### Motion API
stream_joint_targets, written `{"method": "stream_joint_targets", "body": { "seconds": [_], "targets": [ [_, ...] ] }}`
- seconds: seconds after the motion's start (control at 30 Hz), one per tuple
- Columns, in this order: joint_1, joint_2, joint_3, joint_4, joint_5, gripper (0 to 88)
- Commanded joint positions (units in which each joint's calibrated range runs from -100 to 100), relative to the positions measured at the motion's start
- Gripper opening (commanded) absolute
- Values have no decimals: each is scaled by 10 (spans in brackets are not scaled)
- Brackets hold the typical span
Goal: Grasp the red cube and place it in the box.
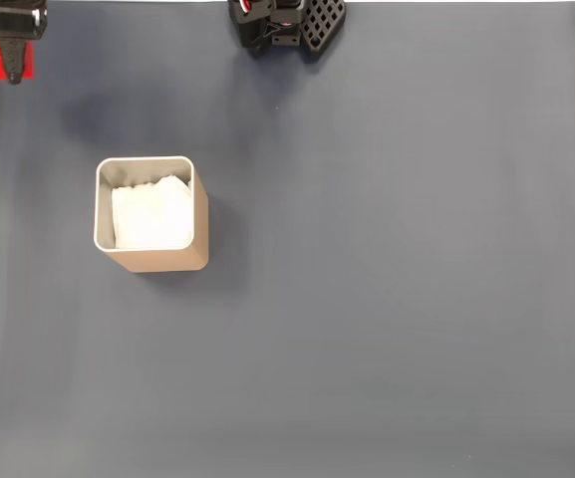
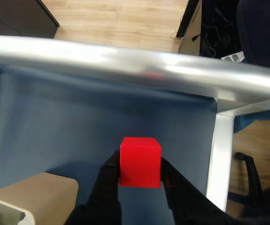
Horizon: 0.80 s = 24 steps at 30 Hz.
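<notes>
Matte blue mat (image 2: 78,126); hand (image 2: 139,176) grips smooth red cube (image 2: 140,161).

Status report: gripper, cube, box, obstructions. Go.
Gripper shut on the red cube, held above the mat. Box open, white lining, cube not in it yet. Nothing on the mat around the box in the fixed view.

Red cube (image 2: 140,162) gripped, raised; tan box (image 1: 151,213) upright, white-lined.

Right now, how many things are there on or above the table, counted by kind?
Red cube: 1, held between the fingers of the gripper
Box, tan with white lining: 1, standing on the dark blue table
Total: 2
</notes>
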Motion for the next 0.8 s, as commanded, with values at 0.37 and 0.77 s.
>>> {"method": "stream_joint_targets", "body": {
  "seconds": [0.37, 0.77],
  "targets": [
    [-91, -102, -66, 97, 20, 3],
    [-202, -172, -37, 119, 35, 2]
  ]
}}
